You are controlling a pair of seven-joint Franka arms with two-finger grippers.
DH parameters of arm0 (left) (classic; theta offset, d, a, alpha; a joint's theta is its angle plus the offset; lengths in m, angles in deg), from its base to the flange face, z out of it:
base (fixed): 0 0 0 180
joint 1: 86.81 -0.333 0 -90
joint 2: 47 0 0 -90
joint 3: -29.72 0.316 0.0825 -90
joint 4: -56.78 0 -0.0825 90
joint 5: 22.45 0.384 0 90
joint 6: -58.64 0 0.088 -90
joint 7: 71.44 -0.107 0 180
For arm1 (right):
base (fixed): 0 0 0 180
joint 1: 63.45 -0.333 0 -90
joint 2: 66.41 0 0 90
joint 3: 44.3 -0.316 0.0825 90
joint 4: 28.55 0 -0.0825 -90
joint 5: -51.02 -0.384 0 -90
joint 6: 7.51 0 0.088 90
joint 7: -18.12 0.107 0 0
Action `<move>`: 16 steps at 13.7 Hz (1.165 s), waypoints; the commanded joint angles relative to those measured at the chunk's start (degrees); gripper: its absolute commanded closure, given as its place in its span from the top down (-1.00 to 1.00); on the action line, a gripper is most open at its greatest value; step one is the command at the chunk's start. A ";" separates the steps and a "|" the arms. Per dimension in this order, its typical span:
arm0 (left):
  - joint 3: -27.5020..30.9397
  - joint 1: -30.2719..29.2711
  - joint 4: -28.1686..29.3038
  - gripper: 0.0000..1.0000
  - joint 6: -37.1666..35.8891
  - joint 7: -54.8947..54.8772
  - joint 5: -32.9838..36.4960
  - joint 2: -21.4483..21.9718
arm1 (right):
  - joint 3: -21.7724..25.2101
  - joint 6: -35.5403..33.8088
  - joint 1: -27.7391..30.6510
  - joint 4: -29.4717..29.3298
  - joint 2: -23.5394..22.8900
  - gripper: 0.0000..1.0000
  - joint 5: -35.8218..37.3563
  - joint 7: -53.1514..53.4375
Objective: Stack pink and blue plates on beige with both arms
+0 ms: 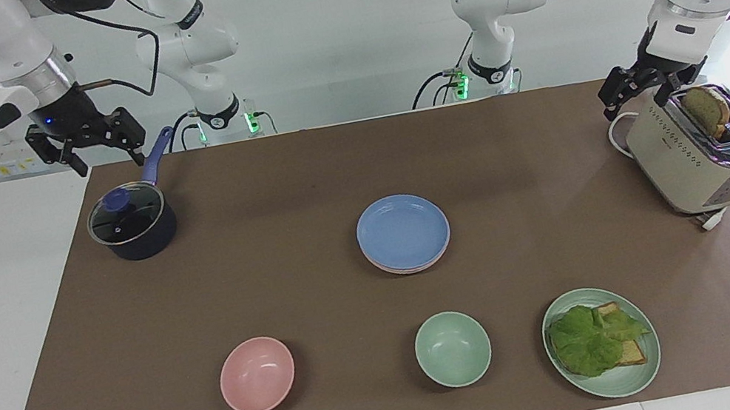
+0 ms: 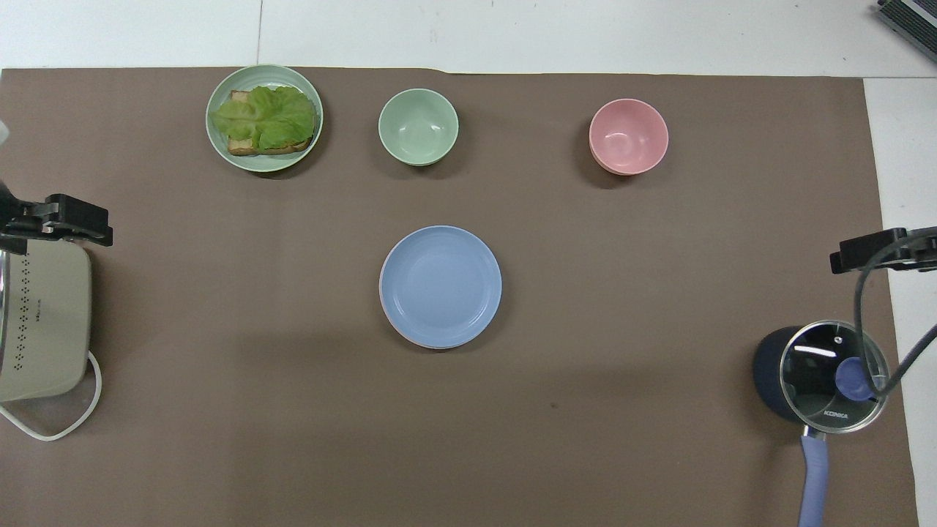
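Across the table a brown mat (image 1: 299,171) covers nearly the whole top, and everything stands on it. At the left arm's end the beige toaster (image 1: 698,157) holds a slice of bread (image 1: 706,109) in its slot; the overhead view cuts off most of the toaster and shows only one perforated side and a loop of white cord (image 2: 69,428). At the right arm's end sits a dark saucepan (image 1: 133,223) with a glass lid and blue knob; the lid rim carries the word KONKA (image 2: 834,414), the only writing that can be read. At the middle of the mat the blue plate (image 1: 403,231) lies on top of a stack, with a thin edge of the pink plate (image 1: 409,268) showing beneath it on the side farther from the robots. A beige plate under these cannot be made out in either view. Farther from the robots stand a green plate (image 1: 645,366) with lettuce (image 1: 591,339) over bread, a green bowl (image 1: 453,349) and a pink bowl (image 1: 257,374). The left gripper (image 1: 638,93) hangs just over the toaster's nearer end, jaws apart and empty. The right gripper (image 1: 105,159) hovers by the mat's side edge near the saucepan lid, fingers spread wide, nothing in them.
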 commanded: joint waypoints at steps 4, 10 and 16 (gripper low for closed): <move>-0.18 -0.53 -0.47 1.00 -0.80 -0.45 -0.16 0.37 | -0.85 0.33 0.33 2.30 2.00 1.00 1.48 -1.34; -0.18 -0.53 -0.47 1.00 -0.72 -0.45 -0.16 0.37 | -0.94 -1.78 -0.02 -1.04 0.25 1.00 1.30 0.76; -0.18 -0.53 -0.46 1.00 -0.80 -0.36 -0.16 0.37 | -0.76 -1.08 0.16 -0.86 0.24 1.00 1.39 1.21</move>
